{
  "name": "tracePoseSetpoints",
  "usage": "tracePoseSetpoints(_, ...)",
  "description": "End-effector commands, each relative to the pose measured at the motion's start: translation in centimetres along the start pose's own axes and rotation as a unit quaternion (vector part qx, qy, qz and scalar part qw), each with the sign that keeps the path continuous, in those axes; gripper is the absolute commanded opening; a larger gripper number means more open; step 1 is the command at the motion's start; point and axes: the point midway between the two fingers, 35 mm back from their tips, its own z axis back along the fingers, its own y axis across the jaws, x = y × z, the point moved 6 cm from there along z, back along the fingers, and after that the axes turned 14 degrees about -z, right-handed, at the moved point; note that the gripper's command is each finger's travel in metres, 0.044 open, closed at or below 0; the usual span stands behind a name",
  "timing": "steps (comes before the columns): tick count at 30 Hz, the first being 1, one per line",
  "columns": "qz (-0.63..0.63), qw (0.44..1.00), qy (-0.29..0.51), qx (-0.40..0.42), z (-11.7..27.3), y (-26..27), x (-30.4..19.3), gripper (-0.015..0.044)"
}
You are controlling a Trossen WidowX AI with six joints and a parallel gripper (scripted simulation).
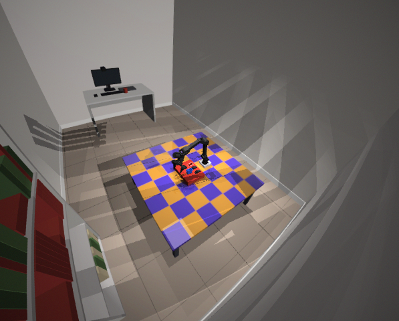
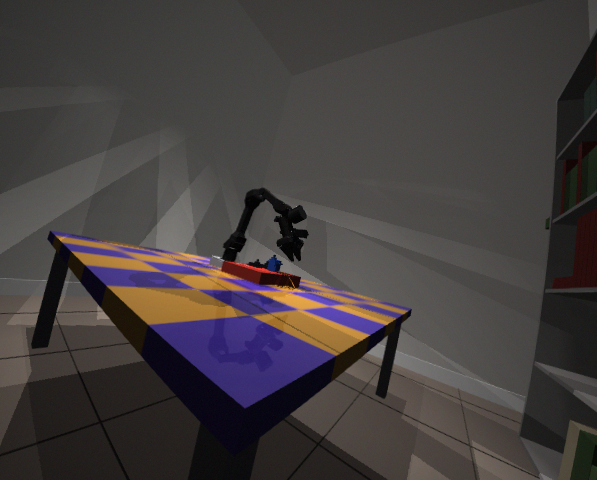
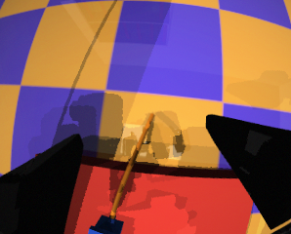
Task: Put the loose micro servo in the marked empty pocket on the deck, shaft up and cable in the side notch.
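Observation:
The blue micro servo is on the robot's red deck and stands up above its surface. Its thin orange cable reaches out past the deck's edge in the wrist view. Whether its ears lie flat, and which way its shaft points, is too small to tell. A pale-edged dark spot on the deck may be the marked pocket. My gripper is open and empty, above the deck's end, with the servo at the bottom edge of the wrist view.
Black parts sit on the deck near the blue servo. The arm's white base plate stands beside the deck on the purple and orange checkered table. The arm arches over the deck.

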Motion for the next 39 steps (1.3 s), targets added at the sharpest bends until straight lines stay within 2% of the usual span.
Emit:
tracePoseSetpoints(1,-0.045,0.998,0.047,-0.018,0.8,1.5,-1.1,0.0440)
tracePoseSetpoints(16,-0.177,0.952,0.207,-0.140,5.3,6.0,-6.4,0.0440)
tracePoseSetpoints(23,-0.181,0.949,0.213,-0.147,5.5,6.1,-6.7,0.0440)
tracePoseSetpoints(30,-0.181,0.949,0.213,-0.147,3.4,5.7,-7.7,0.0440)
tracePoseSetpoints(39,-0.181,0.949,0.213,-0.147,2.9,5.6,-8.0,0.0440)
